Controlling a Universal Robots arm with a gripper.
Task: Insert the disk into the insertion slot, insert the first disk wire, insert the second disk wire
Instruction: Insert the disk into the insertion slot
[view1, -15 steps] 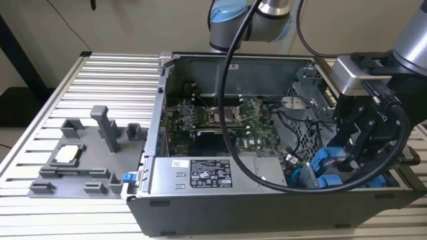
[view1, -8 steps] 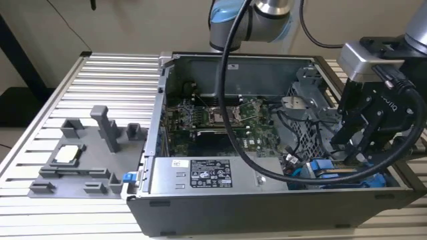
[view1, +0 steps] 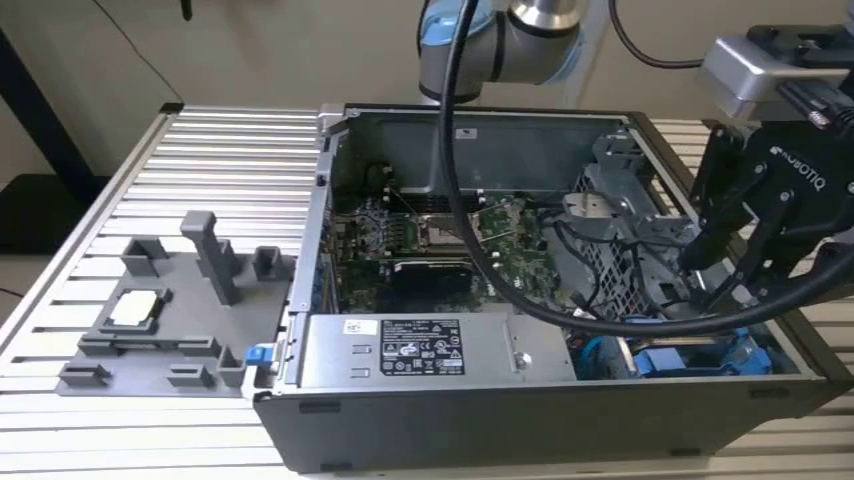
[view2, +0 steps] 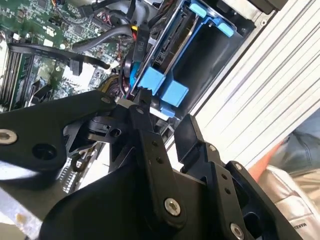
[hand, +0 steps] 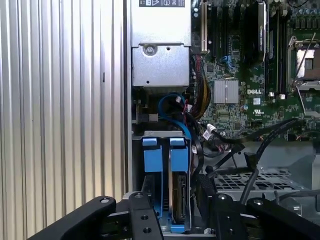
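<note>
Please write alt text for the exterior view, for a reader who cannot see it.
A black gripper reaches into an open computer case, above the blue-framed disk at the exterior view's right. A grey parts fixture lies beside the case.

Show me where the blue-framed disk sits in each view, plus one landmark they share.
Exterior view: the disk sits in the case's near corner, on the exterior view's right, under the gripper.
Second wrist view: the disk stands just beyond the gripper.
First wrist view: the disk sits beside the case wall.
Shared landmark: the green motherboard.
</note>
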